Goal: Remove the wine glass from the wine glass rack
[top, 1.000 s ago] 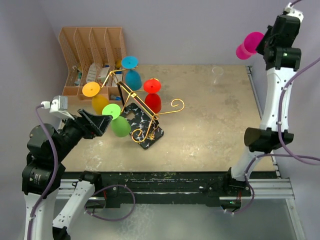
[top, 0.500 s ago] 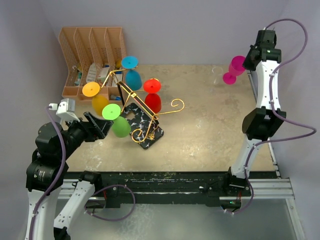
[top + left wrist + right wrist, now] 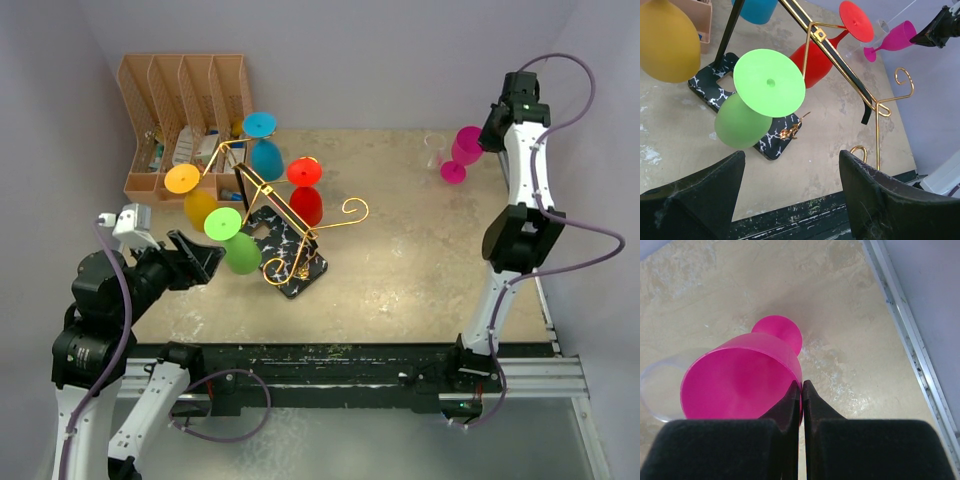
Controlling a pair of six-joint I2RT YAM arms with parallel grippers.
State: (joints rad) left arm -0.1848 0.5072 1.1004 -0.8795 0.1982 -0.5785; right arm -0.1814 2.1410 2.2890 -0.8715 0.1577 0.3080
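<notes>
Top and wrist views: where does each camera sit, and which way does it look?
Top: above and behind the arms, looking down on the table; both arms show.
Left wrist: on the left arm, facing the green glass on the rack; open left end effector shows.
Right wrist: on the right arm, facing down; right end effector shows, shut on the pink glass.
All three show the pink glass.
</notes>
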